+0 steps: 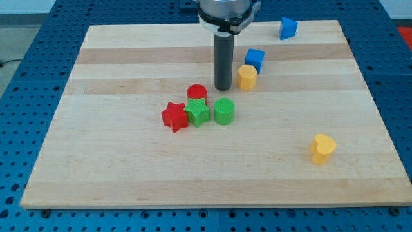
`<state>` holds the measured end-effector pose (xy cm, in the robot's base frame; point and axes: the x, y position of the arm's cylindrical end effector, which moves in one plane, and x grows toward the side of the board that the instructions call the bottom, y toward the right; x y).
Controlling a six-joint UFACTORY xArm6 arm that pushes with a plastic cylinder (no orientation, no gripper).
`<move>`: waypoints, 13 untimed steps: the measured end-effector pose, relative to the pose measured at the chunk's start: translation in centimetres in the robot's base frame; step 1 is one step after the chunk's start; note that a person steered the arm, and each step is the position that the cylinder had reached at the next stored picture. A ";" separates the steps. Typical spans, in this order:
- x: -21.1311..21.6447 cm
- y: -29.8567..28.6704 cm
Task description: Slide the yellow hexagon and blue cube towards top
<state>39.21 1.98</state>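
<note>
1. No jaws on this arm at all, so nothing to call apart, together or clamped: I work with a plain dark rod, and my tip sits on the bench, just to the view's left of the yellow hexagon. From here I can't tell whether it is touching the block or a hair off it.

2. The pair to move: the yellow hexagon, with the blue cube right behind it toward the view's top and a shade to the right. The two look to be touching or nearly so, both in the upper middle of the board.

3. My read of the step: from this spot a push would drive the hexagon sideways to the view's right, not up. Better to bring the tip round to the hexagon's lower side, line it up through both blocks, then push steadily toward the top so the hexagon carries the cube along.

4. Watch the offset. The cube sits slightly right of the hexagon, so a crooked push could squirt it off to the side.

5. Stay clear of the neighbours: red cylinder, green star, green cylinder and red star cluster just below the tip. Another blue block sits near the top edge, a yellow heart far down on the right.

6. Writing, brands, labels: none readable anywhere.
</note>
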 end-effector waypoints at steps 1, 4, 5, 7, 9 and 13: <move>0.0 3.4; -4.6 5.1; -5.9 5.2; -10.8 8.3; -5.3 -1.2; -3.8 9.7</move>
